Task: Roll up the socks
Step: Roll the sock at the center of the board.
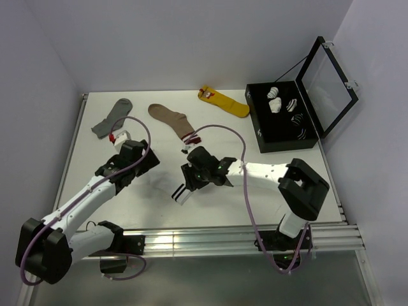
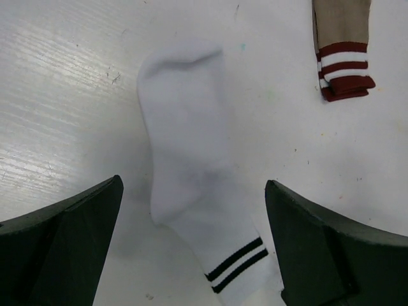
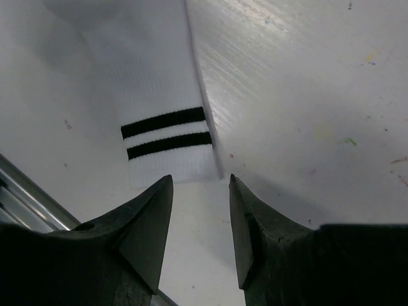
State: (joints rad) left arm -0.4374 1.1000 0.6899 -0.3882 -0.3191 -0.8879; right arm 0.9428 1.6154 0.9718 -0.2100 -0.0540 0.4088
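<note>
Sock lies flat, white w/ 2 black cuff stripes; left pincer wide, right pincer narrow, empty.

Two arms, one white sock, one grey sock, one brown sock, one yellow sock, one box, about five rolls.

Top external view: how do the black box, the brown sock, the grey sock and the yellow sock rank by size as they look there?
1. The black box, clearly the largest.
2. The brown sock, grey sock and yellow sock look about alike, so I do not rank them.
</note>
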